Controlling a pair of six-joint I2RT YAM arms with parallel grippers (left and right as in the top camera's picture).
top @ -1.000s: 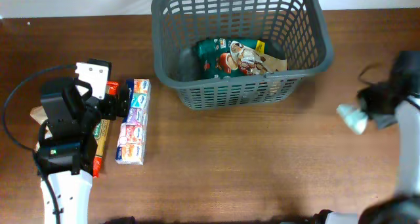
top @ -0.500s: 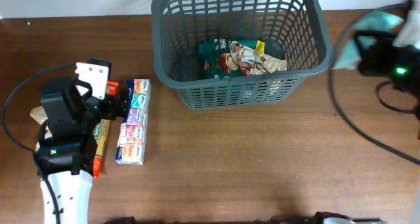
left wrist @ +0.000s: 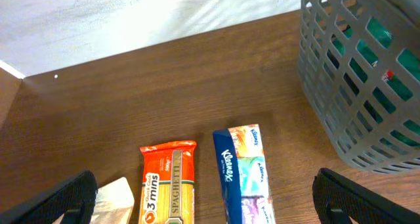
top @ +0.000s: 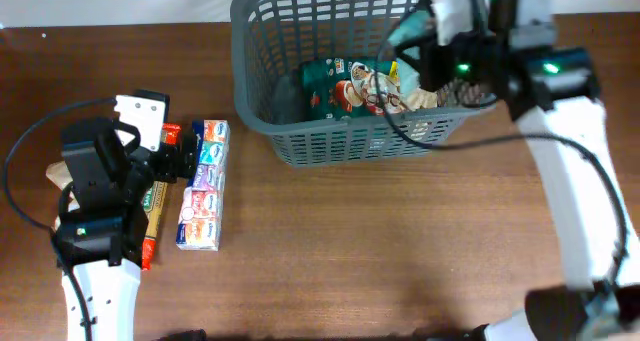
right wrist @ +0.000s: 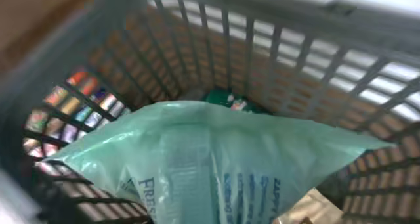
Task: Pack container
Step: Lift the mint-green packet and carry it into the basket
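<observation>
Seemingly level, the container sits mouth-up, long axis left-right

The large dark grey plastic shopping basket, rectangular with rounded corners and slotted lattice sides, stands upright with its mouth open upward, at twelve o'clock in the overhead view, one long side facing six o'clock.

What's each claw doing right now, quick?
Left claw: open, holding nothing.
Right claw: closed on a pale green bag, over the container.
</observation>
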